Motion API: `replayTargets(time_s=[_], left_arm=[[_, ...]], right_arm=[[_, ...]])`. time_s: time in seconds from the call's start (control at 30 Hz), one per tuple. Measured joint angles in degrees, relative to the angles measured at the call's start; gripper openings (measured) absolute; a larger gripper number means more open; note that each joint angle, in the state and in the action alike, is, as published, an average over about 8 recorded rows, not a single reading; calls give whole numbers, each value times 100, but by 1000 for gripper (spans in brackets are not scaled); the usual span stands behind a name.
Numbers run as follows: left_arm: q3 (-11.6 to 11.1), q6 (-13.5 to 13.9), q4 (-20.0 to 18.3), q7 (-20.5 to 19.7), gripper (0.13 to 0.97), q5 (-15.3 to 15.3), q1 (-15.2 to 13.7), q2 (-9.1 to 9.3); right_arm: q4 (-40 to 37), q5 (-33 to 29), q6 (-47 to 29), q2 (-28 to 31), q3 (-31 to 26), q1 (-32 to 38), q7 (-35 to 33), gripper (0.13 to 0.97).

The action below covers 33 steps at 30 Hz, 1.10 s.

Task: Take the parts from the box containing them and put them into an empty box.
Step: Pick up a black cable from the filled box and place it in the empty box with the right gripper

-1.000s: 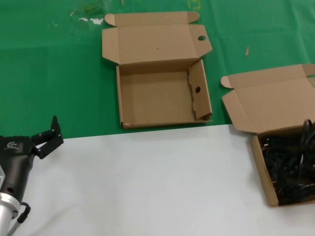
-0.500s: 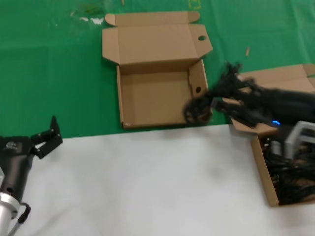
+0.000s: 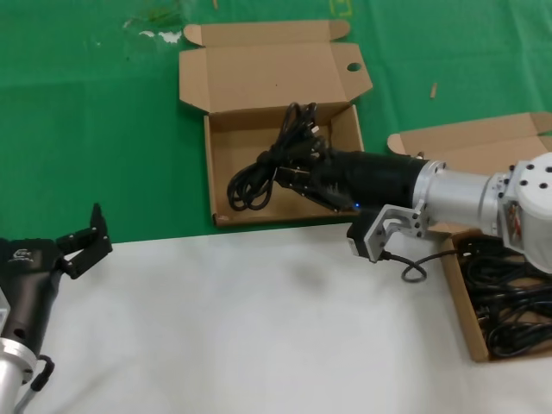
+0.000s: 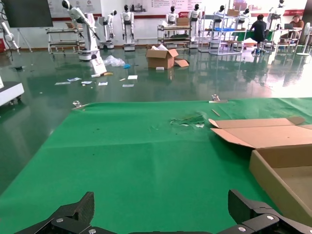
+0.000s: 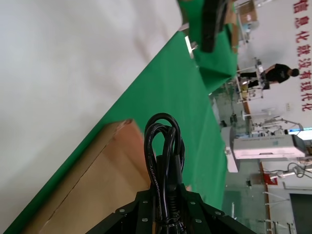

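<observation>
A coiled power cord (image 3: 272,164) is clamped in the right gripper (image 3: 297,171) over the empty box (image 3: 226,168), inside its walls. The left gripper (image 3: 82,240) is parked near-left, spread wide, holding nothing.

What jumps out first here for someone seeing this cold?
The right gripper reaches across from the right, clamped on a coiled black power cord held over the empty box on the green cloth. At the right edge, the box containing them shows more black cords piled inside. The left gripper waits open at the near left, over the edge of the white surface.
</observation>
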Motion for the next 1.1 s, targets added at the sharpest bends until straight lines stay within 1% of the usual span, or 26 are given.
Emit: replayTargets(time_s=[0.13,0.27,0.37,0.63,0.77,1.03,1.07,1.1], left_arm=[[0,0,0,0,966,0,0,0],[0,0,0,0,966,0,0,0],[0,0,0,0,966,0,0,0],[0,0,0,0,966,0,0,0],[0,0,0,0,966,0,0,0],[0,0,0,0,966,0,0,0],[0,0,0,0,966,0,0,0],[0,0,0,0,966,0,0,0]], right_arm=[[-618,29,9,-196,24,223,-457,217],[-912,54,22,-264,62,326,-670,217],[-967,60,32,-276,74,343,-711,217],[-976,61,34,-278,76,346,-718,259],[-976,61,34,-278,76,346,-718,259],[-976,61,34,-278,76,346,-718,367],[-976,61,34,-278,76,346,-718,367],[-976,61,34,-278,76,346,-718,389]])
